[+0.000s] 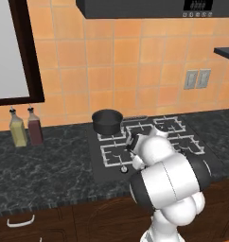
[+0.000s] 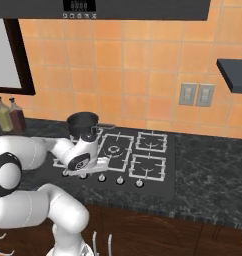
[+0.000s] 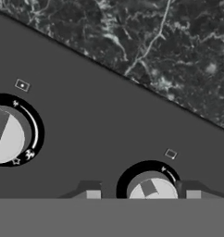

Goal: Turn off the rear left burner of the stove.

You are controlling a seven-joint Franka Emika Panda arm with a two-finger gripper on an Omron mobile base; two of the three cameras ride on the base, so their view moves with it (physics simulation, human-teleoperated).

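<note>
Stove (image 2: 168,165) knobs up close, hand (image 3: 142,194) straddling one

Fingers spread either side of a silver knob (image 3: 152,189) (not touching it), black pot (image 1: 107,121) on the stove's rear left burner (image 1: 111,135).

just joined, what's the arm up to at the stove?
The arm is bent low over the front of the stove, hand down at the knob row. In the hand view the gripper is open, one finger on each side of a silver knob, not yet closed on it. Another knob sits beside it. A dark pot stands on the rear left burner.
</note>
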